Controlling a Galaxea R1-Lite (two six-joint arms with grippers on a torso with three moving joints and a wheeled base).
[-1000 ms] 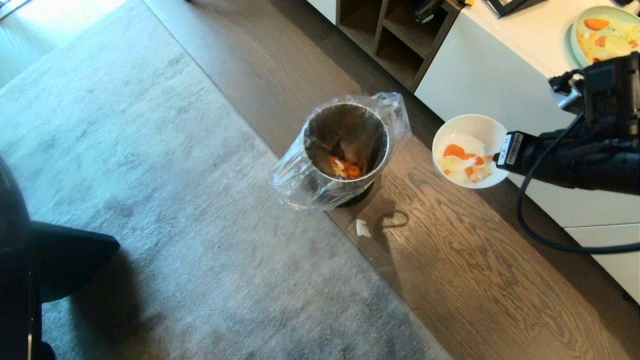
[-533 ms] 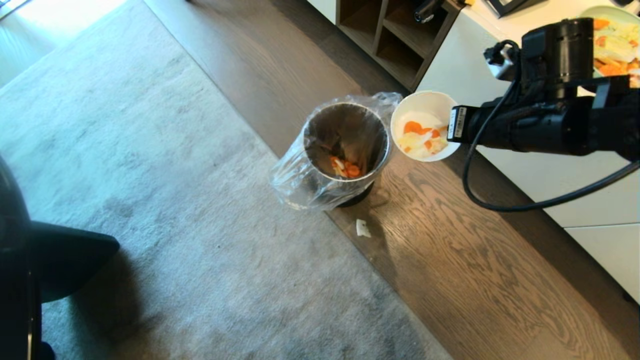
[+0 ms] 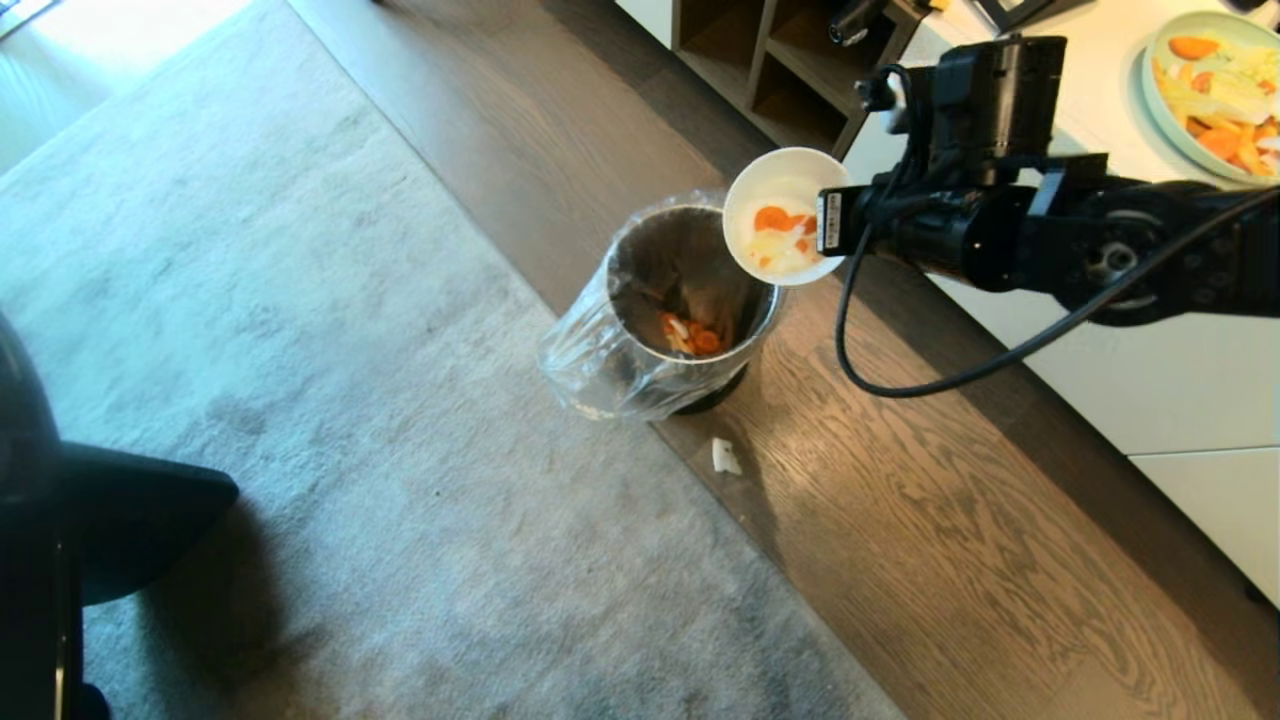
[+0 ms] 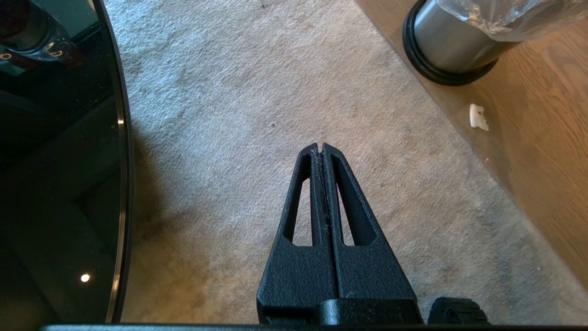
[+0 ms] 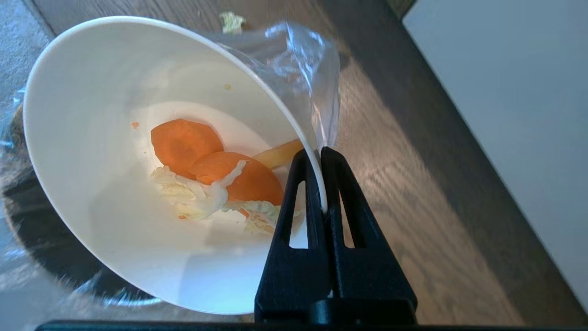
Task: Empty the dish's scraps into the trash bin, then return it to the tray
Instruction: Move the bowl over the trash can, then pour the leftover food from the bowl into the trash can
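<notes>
Right wrist view: right gripper (image 5: pixel 321 154) clamped on rim of dish (image 5: pixel 115 207), one finger inside, one outside. Dish tilted, scraps (image 5: pixel 216 184) inside, held over edge of bin (image 3: pixel 690 300), overlapping its rim in head view. More scraps inside bin. White bit (image 3: pixel 726 456) on floor near bin's base. Left gripper (image 4: pixel 321 148) closed, empty, above carpet (image 4: pixel 229 115) beside tabletop (image 4: pixel 55 161).

We see the dish (image 3: pixel 775 190) over the far right rim of the trash bin (image 3: pixel 640 370), scraps (image 3: pixel 785 232) inside it, a plate (image 3: pixel 1160 90) on the table (image 3: pixel 1080 70) to the right.
</notes>
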